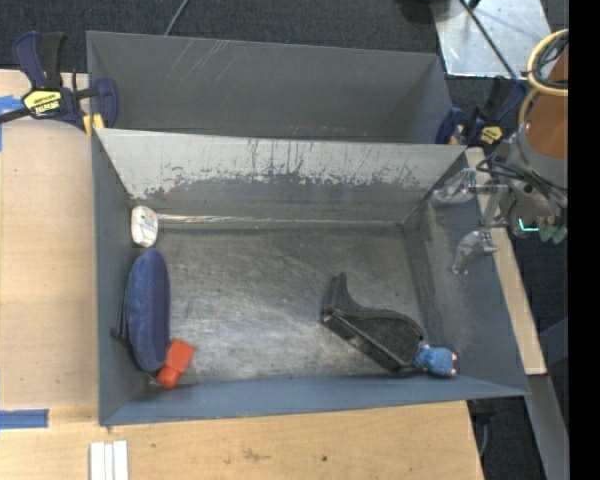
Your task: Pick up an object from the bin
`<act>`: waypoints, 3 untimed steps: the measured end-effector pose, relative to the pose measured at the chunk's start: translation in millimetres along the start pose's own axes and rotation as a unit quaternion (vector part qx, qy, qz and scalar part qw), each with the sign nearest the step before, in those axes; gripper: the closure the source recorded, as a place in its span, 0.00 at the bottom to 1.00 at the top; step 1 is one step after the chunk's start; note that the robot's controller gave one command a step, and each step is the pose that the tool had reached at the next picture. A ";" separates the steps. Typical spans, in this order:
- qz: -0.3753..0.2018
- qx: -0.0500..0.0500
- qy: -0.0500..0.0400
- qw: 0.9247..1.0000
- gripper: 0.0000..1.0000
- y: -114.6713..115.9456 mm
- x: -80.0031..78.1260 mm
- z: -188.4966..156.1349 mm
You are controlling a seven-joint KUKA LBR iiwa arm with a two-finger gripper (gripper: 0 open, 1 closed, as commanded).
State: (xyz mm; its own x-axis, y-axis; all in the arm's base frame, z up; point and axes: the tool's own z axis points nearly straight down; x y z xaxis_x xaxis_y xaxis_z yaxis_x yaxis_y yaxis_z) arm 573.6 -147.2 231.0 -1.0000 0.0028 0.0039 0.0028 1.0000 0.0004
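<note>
Black tool apart, left of claw

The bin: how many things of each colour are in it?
Blue: 2, the long blue thing and the small blue lump
White: 1, the white lump
Orange: 1, the orange block
Black: 1, the black bent tool
Total: 5

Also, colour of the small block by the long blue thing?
The block is orange; camera view.
</note>
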 end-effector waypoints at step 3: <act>0.137 0.000 -0.008 0.991 0.00 72.2 56.4 44.6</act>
State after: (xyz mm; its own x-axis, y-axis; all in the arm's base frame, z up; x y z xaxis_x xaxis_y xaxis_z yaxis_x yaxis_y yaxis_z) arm 517.2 -74.8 186.7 -0.9616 0.2741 -0.0111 0.2741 0.9617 0.0011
